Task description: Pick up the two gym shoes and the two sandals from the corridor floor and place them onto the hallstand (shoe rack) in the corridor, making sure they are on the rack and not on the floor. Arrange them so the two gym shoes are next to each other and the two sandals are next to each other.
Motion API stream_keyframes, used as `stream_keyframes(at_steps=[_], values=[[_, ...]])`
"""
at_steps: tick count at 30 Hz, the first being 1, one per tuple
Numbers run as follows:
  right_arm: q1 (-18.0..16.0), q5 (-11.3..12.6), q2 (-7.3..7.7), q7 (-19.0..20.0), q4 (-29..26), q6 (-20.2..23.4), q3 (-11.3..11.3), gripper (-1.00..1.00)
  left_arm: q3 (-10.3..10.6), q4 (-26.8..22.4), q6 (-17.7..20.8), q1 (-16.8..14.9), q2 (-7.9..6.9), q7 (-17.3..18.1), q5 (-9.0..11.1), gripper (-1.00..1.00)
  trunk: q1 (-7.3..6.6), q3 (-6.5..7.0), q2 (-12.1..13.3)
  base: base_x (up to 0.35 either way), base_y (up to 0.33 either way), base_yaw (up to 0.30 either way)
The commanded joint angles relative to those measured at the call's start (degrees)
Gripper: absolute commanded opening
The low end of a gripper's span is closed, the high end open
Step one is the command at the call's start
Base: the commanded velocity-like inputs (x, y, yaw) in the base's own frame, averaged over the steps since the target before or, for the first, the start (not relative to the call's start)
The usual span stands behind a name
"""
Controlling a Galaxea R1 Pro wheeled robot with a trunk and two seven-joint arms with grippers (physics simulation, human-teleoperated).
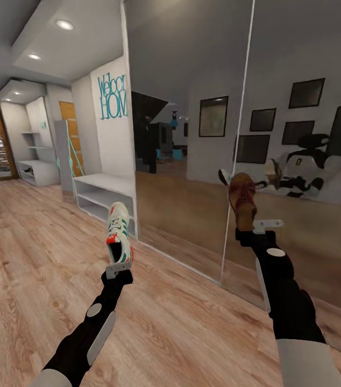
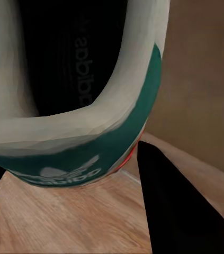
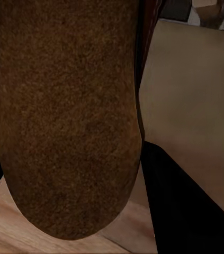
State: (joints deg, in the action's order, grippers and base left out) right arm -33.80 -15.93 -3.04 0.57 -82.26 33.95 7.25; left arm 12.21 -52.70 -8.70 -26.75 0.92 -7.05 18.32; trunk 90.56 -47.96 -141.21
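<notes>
Bright even render – ceiling spotlights [image 1: 64, 24] glowing – wrist close-ups soft, blurred.

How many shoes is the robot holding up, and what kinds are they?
Sneaker, in the left gripper: 1
Brown leather shoe, in the right gripper: 1
Total: 2
</notes>
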Motion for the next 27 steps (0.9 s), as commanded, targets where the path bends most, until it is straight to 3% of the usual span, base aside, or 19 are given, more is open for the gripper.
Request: stream_keyframes(at_steps=[1, 27], values=[[-0.04, -0.07, -0.03, -0.05, -0.10, 0.32, 0.05, -1.00, 0.27, 0.04, -0.27, -0.06, -0.04, -0.34, 0.40, -1.00, 0.02, -0.06, -0.03, 0.290, 0.179, 0.296], [-0.04, -0.07, -0.03, -0.05, -0.10, 0.32, 0.05, -1.00, 0.27, 0.02, -0.27, -0.06, -0.04, -0.34, 0.40, -1.00, 0.02, -0.06, -0.03, 0.290, 0.183, 0.296]])
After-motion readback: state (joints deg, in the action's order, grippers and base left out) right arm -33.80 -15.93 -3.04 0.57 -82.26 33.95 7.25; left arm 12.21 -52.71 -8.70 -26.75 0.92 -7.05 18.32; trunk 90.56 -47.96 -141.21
